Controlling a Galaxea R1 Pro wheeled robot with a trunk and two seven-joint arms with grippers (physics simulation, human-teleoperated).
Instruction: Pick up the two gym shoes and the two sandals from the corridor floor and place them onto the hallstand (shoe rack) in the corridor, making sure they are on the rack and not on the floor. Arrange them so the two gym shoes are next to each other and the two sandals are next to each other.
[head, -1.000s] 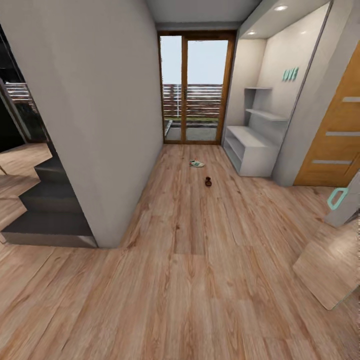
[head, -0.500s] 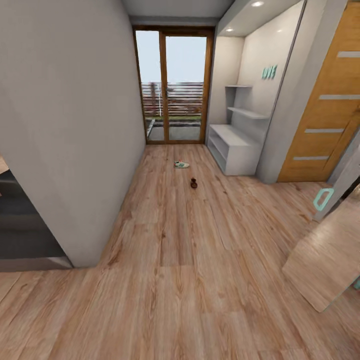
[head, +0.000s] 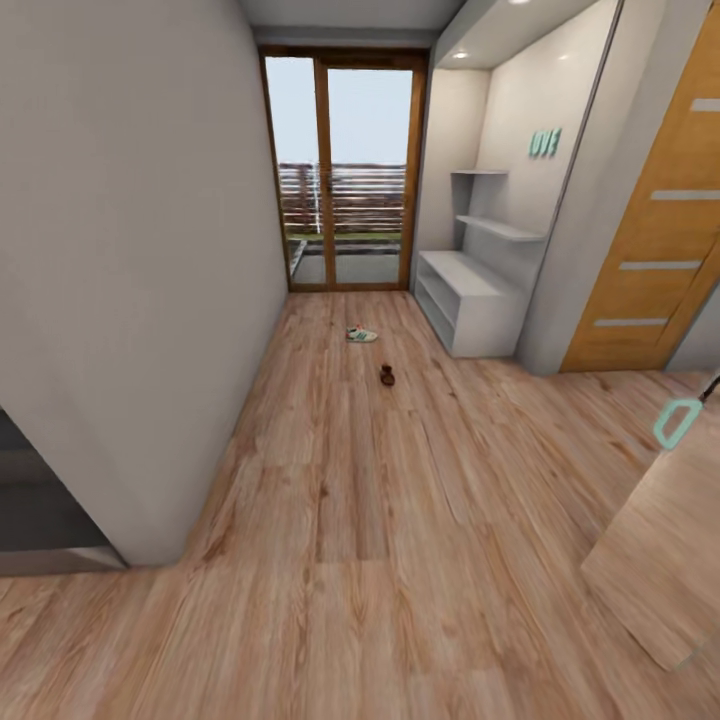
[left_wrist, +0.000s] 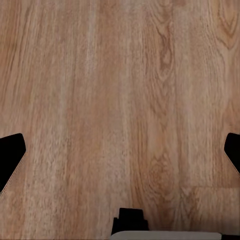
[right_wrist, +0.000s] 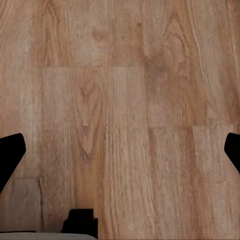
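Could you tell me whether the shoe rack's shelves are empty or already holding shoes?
Empty, as far as shows: the shoe rack looks bare, while a sneaker and a sandal lie on the floor.

Even, bright, soft rendered light fills the corridor. Daylight comes through the wood-framed glass door (head: 343, 175) at the far end, and small recessed ceiling spots (head: 459, 56) glow above the alcove. Shadows are faint. Straight edges bow at the head view's borders, and the wrist views' wood grain is slightly soft.
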